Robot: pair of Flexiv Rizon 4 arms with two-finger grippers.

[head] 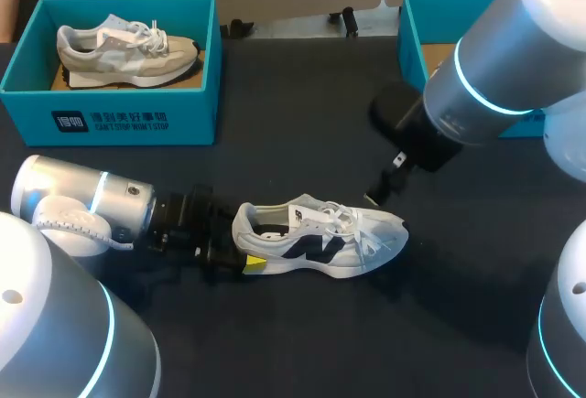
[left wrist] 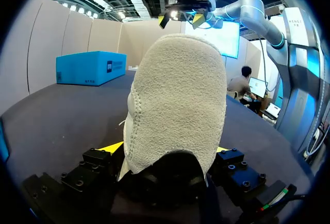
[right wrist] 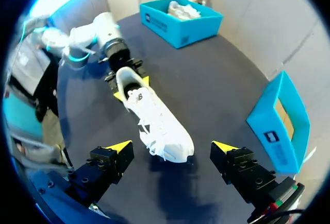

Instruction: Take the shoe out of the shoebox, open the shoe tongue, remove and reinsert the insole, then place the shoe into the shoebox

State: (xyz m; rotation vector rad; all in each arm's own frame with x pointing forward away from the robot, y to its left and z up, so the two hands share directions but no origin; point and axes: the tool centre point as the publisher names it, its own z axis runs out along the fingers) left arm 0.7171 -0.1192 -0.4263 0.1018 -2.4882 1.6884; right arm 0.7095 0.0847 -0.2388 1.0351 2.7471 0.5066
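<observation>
head view, starting left of the white shoe [head: 316, 242]: back-left of it, a teal shoebox [head: 137, 119] holds a beige shoe [head: 124, 50]. at its heel the left hand [head: 245, 244] is clamped, one yellow finger on each side, with the shoe resting on its sole on the dark counter [head: 275, 160]. above its toe end hangs the right hand [head: 385, 188], fingers spread wide and holding nothing. back-right of it stands a second teal shoebox [head: 417, 41]. the risk, as i judge it: the hold is only on the soft heel, so a pull on the tongue could swing the toe sideways or drag the heel free. loose laces could also snag a finger, and an off-centre descent would shove the toe.
</observation>
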